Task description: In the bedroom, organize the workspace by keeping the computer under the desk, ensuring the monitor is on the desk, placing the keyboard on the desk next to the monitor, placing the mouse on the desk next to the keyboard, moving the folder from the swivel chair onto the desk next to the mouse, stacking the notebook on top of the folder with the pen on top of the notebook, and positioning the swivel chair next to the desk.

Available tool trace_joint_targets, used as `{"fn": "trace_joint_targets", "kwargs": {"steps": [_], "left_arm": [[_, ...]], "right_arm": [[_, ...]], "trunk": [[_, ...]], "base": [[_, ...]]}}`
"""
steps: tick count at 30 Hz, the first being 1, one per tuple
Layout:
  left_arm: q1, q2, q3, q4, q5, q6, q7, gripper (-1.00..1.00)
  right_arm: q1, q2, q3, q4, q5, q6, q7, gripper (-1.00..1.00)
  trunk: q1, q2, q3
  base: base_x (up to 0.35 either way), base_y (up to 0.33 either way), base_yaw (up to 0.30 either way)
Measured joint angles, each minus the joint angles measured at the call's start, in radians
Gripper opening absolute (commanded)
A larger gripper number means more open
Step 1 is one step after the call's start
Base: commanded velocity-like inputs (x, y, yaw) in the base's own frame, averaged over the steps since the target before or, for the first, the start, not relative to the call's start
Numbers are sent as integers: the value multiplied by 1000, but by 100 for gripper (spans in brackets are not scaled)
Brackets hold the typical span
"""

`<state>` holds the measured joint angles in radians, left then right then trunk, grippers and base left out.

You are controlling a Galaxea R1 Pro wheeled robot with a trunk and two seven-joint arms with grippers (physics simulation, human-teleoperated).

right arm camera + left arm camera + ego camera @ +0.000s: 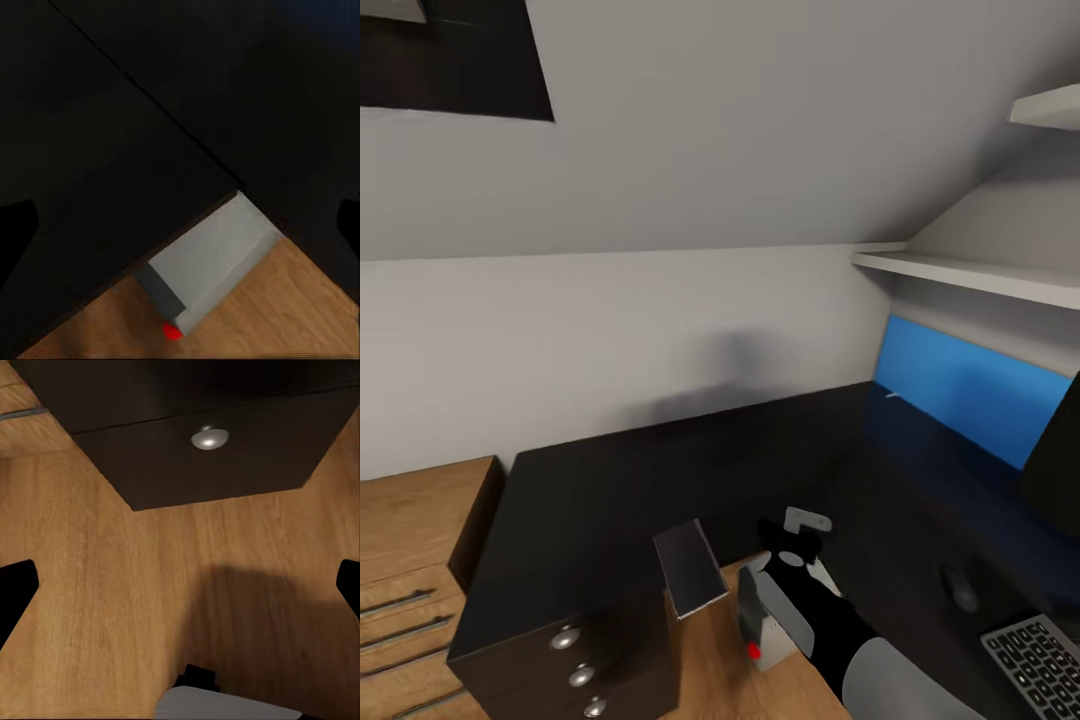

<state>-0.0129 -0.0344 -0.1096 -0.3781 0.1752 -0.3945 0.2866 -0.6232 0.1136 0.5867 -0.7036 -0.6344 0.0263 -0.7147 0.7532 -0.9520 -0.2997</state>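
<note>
Currently item one, computer (pixel 765 625): grey tower with a red light, upright on the wood floor (pixel 710 680) at the desk's (pixel 610 480) inner corner. In the right wrist view its top (pixel 214 266) runs in beneath the black desk edge (pixel 112 150), and the front end with the light stands out over bare floor, so it looks only part-way under. Item two, right gripper (pixel 800 530): above the desk edge, just at 1 o'clock from the tower, touching nothing. The right wrist view shows its claw (pixel 180 225) spread wide with nothing between the fingers. Item three, left gripper (pixel 182 589): likewise spread and empty, over floor in front of the black drawer unit (pixel 225 457). Item four, mouse (pixel 960 588), at 4 o'clock from the right gripper, on the desk. Item five, keyboard (pixel 1040 660), at 5 o'clock from the mouse. Item six, monitor (pixel 1060 450), cut by the frame at 3 o'clock. Handling note, as a judgement: the step in hand is seating the tower under the desk. Bring the claw down in front of the lit face, push low and square so the case slides rather than tips, and keep the wrist clear of the desk edge. Stop once the front is behind that edge.
</note>
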Motion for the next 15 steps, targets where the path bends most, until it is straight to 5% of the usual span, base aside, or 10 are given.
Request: {"fn": "trace_joint_targets", "kwargs": {"steps": [15], "left_arm": [[0, 2, 0, 0, 1, 1, 1, 100]], "right_arm": [[0, 1, 1, 1, 1, -1, -1, 100]], "trunk": [[0, 0, 0]], "base": [[-268, 205, 289]]}}
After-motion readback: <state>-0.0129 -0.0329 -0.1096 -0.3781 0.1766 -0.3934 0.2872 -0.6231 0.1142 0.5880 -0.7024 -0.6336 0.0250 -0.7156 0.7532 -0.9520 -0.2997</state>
